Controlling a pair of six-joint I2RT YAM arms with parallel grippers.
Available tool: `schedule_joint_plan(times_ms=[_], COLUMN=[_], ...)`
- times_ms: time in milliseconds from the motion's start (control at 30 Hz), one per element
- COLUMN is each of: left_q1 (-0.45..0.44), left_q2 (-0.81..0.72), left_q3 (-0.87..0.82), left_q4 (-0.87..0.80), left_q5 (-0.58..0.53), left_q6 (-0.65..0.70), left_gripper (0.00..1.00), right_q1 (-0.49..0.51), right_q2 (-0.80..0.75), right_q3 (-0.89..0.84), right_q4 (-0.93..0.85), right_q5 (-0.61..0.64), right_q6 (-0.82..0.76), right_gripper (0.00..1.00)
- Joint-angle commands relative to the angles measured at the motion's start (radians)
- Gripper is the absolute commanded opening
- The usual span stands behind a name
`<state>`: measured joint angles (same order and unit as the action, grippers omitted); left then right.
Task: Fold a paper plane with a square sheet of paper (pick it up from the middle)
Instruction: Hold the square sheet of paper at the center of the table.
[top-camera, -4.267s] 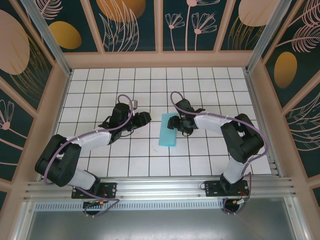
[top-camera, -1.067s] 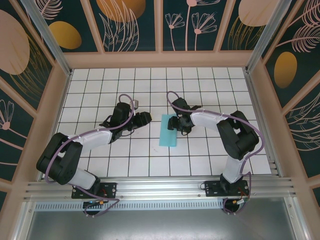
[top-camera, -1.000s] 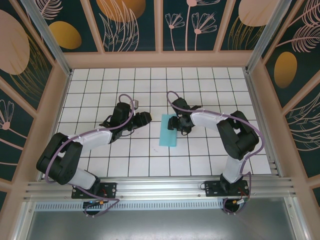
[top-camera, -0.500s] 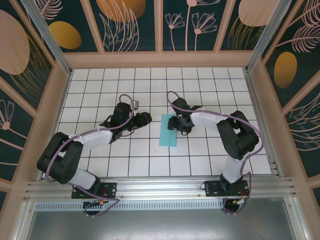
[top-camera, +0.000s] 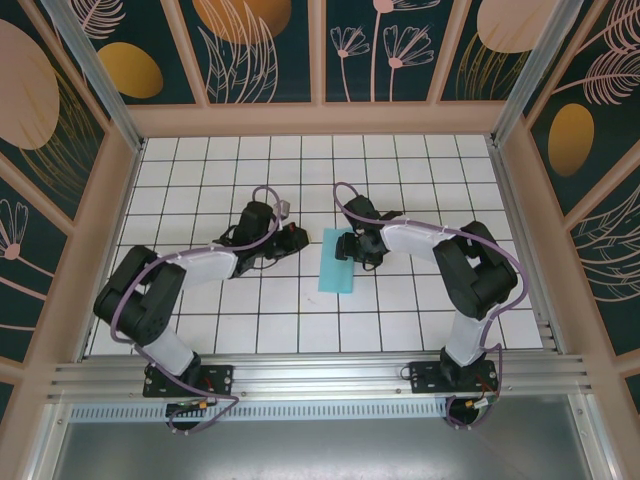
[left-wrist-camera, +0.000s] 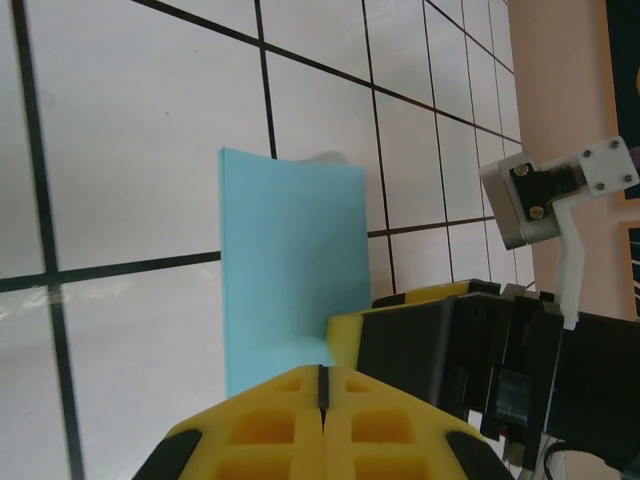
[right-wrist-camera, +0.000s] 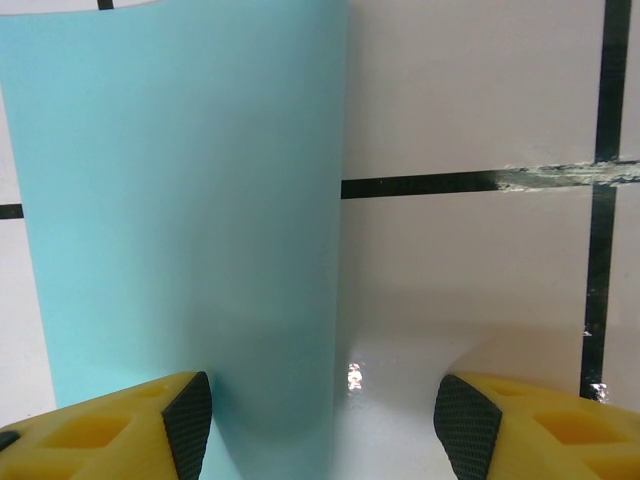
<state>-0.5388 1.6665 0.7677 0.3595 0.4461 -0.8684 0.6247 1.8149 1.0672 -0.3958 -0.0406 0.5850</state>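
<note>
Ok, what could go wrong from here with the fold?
The right pincer stands open astride the long edge of the folded sheet of paper, one finger over paper, one over bare table; closing may crumple it. The shut left pincer sits near the opposite side and could nudge the sheet askew.

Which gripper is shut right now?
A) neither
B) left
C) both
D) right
B: the left gripper shows its yellow fingers pressed together with no gap, while the right gripper has its fingers apart, one on either side of the right edge of the folded sheet of paper.
</note>
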Motion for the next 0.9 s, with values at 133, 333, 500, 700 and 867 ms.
schedule_joint_plan(times_ms=[133, 333, 500, 700, 867], left_q1=[-0.046, -0.061, -0.064, -0.073, -0.086], left_q2=[0.132, 0.194, 0.233, 0.263, 0.291], left_q3=[0.097, 0.134, 0.155, 0.185, 0.231], left_q4=[0.007, -0.034, -0.048, -0.085, -0.156], left_q5=[0.040, 0.038, 0.050, 0.046, 0.012], left_q6=[-0.026, -0.028, -0.024, -0.010, 0.016], left_gripper=[0.00, 0.00, 0.00, 0.00, 0.00], right_q1=[0.010, 0.010, 0.010, 0.010, 0.010], right_q2=[0.109, 0.112, 0.113, 0.117, 0.120], right_q3=[-0.035, -0.038, -0.039, -0.040, -0.034], right_q4=[0.068, 0.069, 0.069, 0.068, 0.066], right_q5=[-0.032, -0.030, -0.030, -0.031, -0.031], right_q6=[-0.001, -0.001, -0.001, -0.002, -0.002], right_gripper=[0.67, 0.67, 0.67, 0.67, 0.67])
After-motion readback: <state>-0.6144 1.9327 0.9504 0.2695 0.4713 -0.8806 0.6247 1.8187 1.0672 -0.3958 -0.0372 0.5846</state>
